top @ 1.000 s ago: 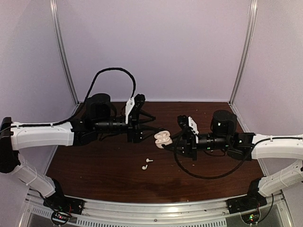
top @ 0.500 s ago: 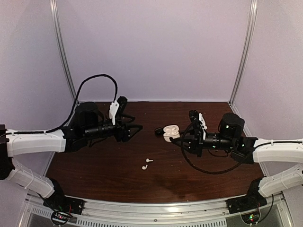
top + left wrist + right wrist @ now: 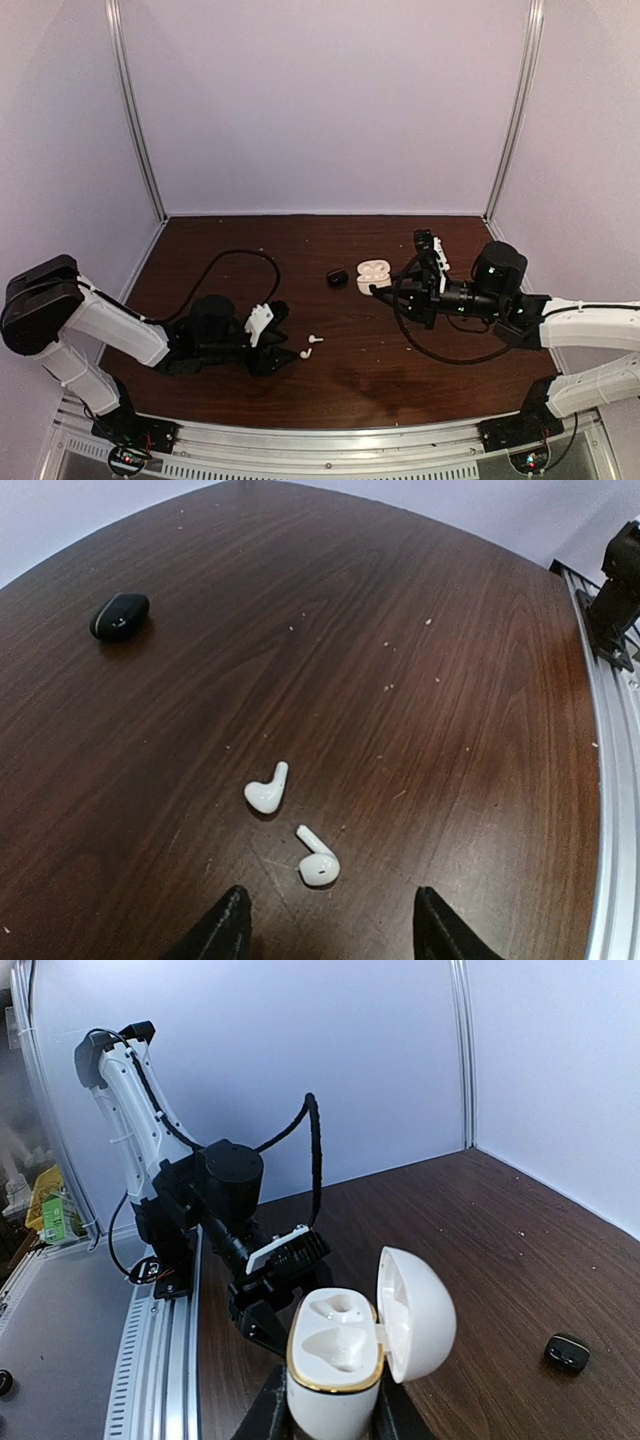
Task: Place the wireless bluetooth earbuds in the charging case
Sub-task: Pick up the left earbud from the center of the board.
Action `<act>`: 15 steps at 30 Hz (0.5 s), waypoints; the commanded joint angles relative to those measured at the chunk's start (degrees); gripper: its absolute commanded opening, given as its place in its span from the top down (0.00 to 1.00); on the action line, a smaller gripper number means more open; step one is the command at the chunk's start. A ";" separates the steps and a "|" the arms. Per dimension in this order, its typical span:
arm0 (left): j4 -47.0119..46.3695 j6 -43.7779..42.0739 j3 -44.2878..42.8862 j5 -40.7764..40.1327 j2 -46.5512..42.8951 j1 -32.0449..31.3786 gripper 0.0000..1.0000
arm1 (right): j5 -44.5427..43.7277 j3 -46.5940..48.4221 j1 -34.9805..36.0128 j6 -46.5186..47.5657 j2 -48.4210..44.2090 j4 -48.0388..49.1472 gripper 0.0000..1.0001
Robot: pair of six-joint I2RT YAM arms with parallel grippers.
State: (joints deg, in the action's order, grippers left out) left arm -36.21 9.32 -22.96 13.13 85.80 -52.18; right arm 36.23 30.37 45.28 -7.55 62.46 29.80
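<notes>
I count two white stemmed earbuds (image 3: 267, 790), one small black piece (image 3: 119, 616) and one open white charging case (image 3: 335, 1355) over my one worktop (image 3: 420, 630).

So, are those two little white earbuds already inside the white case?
No, both white earbuds lie on the table, and the open case holds nothing.

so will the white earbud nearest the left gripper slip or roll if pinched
Likely slippery: the white earbud looks glossy and rounded, so it may squirt out. Its stem should stop rolling, though a nudge might spin it.
</notes>
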 commanded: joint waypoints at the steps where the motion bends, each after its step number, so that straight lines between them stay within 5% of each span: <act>1: -6.79 -3.39 -2.86 -2.53 5.99 -1.43 0.44 | 0.69 -0.58 -0.59 -0.58 -1.56 1.42 1.00; 15: 3.57 -6.14 -10.90 -9.36 14.63 -2.81 0.45 | 1.11 -1.24 -1.51 -0.97 -2.28 1.66 1.00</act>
State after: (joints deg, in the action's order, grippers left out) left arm -35.14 5.41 -32.14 5.89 99.31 -54.81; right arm 36.45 30.15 44.18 -7.94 61.25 29.85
